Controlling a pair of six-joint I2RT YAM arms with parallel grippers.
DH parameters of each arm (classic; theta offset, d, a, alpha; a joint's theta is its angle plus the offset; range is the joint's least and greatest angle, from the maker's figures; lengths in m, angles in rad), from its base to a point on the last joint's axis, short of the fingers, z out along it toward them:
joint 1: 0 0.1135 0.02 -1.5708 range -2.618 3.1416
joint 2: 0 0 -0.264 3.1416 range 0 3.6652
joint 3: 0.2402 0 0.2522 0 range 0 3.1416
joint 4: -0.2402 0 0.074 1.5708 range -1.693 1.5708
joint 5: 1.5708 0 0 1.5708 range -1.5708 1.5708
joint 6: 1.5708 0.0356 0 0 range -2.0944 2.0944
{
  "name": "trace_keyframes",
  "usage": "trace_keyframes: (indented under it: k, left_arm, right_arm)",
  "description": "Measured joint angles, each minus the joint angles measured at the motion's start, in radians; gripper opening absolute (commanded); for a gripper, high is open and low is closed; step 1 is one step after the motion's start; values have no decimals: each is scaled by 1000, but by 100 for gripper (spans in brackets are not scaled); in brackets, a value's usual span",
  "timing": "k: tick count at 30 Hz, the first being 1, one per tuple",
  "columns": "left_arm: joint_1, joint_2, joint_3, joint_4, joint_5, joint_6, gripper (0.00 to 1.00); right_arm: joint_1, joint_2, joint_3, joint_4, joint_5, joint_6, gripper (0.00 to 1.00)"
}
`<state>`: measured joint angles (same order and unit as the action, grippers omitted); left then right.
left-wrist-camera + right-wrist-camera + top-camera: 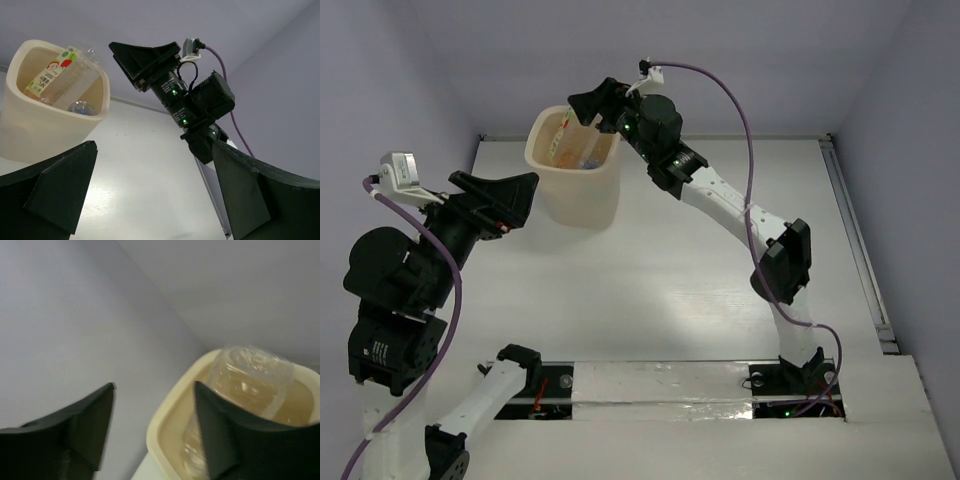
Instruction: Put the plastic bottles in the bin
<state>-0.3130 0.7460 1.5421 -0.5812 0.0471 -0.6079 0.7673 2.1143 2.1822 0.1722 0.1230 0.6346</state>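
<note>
The cream bin (582,205) stands at the back left of the table with several plastic bottles (576,150) lying inside it. In the left wrist view a clear bottle with a fruit label (56,76) leans in the bin (30,135), above a clear, blue-tinted one (81,107). My right gripper (588,108) hovers over the bin's far rim (165,425), open and holding nothing (154,385), above a wide ribbed clear bottle (250,374). To the left of the bin, my left gripper (515,195) is open and empty (155,145).
A metal rail (860,240) runs along the table's right edge. A strip of white tape (660,385) lies between the arm bases at the near edge. Grey walls close in the back and both sides. The right arm's purple cable (740,110) arcs over the back.
</note>
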Motion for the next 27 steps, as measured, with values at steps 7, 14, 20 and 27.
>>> trace_keyframes:
  k: [7, 14, 20, 27]
  left_arm:
    - [0, 39, 5, 5, -3, 19, 99]
    - [0, 34, 2, 7, -51, 39, 99]
    - [0, -3, -39, 8, -85, 48, 99]
    - [0, 37, -85, 30, -74, 37, 99]
  right_arm:
    - [0, -298, -301, -33, -4, -129, 0]
    - [0, -1006, -795, -53, 85, -240, 99]
    - [0, -1417, -1005, -260, 270, -256, 100]
    - [0, -1514, -1098, -473, 397, -224, 100]
